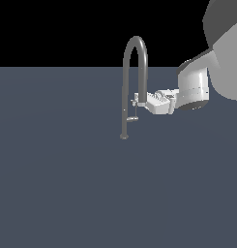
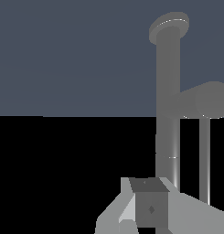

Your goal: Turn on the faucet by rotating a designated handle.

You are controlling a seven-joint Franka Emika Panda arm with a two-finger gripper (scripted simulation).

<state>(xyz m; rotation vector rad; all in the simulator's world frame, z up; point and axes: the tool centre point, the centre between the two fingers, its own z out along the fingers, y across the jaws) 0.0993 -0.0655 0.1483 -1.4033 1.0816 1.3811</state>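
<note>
The faucet [image 1: 125, 87] is a tall thin grey gooseneck standing on a small round base, its thicker spout end hanging down on the exterior view's right. The handle [image 1: 133, 118] is a short light-grey stub low on the stem, with a thin rod rising from it. My gripper [image 1: 138, 101] reaches in level from the exterior view's right, its tips between stem and spout end, above the stub near the rod's top. In the wrist view the faucet stem [image 2: 168, 105], the handle stub [image 2: 208, 99] and its rod show beyond my gripper [image 2: 149, 208]. The fingers look pressed together with nothing held.
A flat dark blue-grey floor [image 1: 66, 184] spreads all around the faucet. My arm's large grey links [image 1: 226, 53] fill the upper corner on the exterior view's right.
</note>
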